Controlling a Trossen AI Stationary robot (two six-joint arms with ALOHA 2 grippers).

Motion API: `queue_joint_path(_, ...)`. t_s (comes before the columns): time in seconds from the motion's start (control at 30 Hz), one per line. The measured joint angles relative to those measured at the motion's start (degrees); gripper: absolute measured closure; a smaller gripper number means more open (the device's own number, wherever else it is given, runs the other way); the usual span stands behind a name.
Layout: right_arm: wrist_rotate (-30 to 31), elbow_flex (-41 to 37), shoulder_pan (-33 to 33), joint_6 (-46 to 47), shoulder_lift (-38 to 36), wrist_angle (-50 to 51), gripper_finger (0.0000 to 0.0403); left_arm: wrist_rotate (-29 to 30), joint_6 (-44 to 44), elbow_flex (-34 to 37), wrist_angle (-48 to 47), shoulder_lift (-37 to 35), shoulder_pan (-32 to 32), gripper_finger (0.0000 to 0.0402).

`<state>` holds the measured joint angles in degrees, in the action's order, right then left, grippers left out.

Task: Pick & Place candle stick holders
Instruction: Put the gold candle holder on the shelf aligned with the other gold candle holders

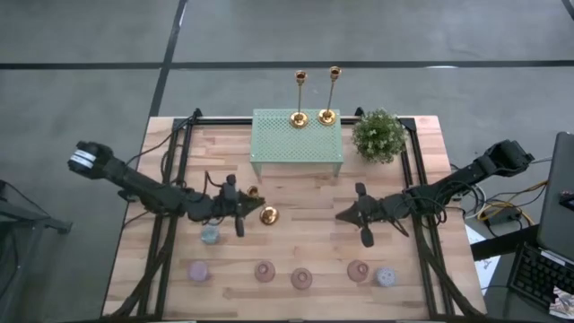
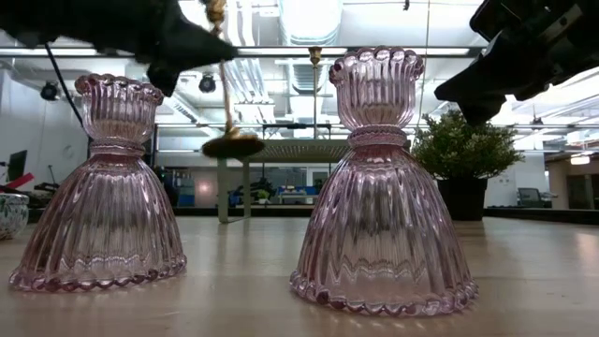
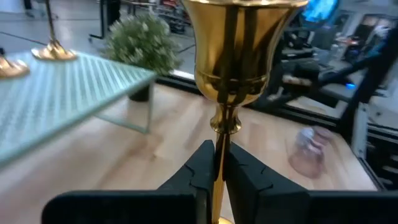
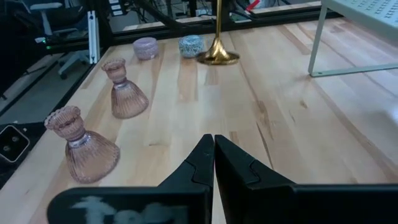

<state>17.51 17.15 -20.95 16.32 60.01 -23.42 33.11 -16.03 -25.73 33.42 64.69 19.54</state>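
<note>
Wooden tabletop [image 1: 305,224] carried a green mesh stand [image 1: 297,142] at its far side. Left gripper [image 1: 240,208] pinched a gold candlestick [image 1: 268,214] by its stem, raised off the boards. Two candlesticks [image 1: 300,100] stood on the stand. Right gripper [image 1: 361,215] hovered, fingers pressed together.

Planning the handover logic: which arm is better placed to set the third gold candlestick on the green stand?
Left. Its tool is shut on the candlestick, lifted off the table. The right tool is shut and empty.
</note>
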Motion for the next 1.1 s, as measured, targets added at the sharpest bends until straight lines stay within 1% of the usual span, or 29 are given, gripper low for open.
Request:
queue_joint_path(0.2,0.51,0.0,0.0,0.0,0.0,0.0,0.0394,0.58,1.55,-10.58,-13.42,0.0,-5.26,0.038)
queue_joint_path(0.27,0.55,0.0,0.0,0.0,0.0,0.0,0.0394,0.91,1.75,-14.03,-18.07,0.0,-7.22,0.0376)
queue_joint_path(0.37,0.64,0.0,0.0,0.0,0.0,0.0,0.0394,1.68,3.37,-17.78,-22.02,0.0,-10.28,0.0369)
queue_joint_path(0.6,0.66,0.0,0.0,0.09,0.0,-0.05,0.0394,2.35,5.18,-20.87,-22.96,0.0,-19.16,0.038)
queue_joint_path(0.73,0.66,0.0,0.0,0.2,0.0,-0.05,0.0394,2.19,5.52,-21.58,-23.0,0.0,-24.69,0.0375)
queue_joint_path(0.83,0.68,0.0,-0.01,0.04,0.0,-0.07,0.0394,0.41,5.4,-22.56,-23.0,0.0,-28.57,0.0369)
queue_joint_path(0.97,1.46,0.0,-0.04,-0.13,0.0,-0.07,0.0394,-2.52,5.76,-24.08,-23.2,0.63,-33.23,0.0378)
queue_joint_path(1.1,2.65,0.0,-0.02,-0.16,0.0,-0.08,0.0394,-3.66,5.48,-25.9,-23.35,2.68,-36.61,0.038)
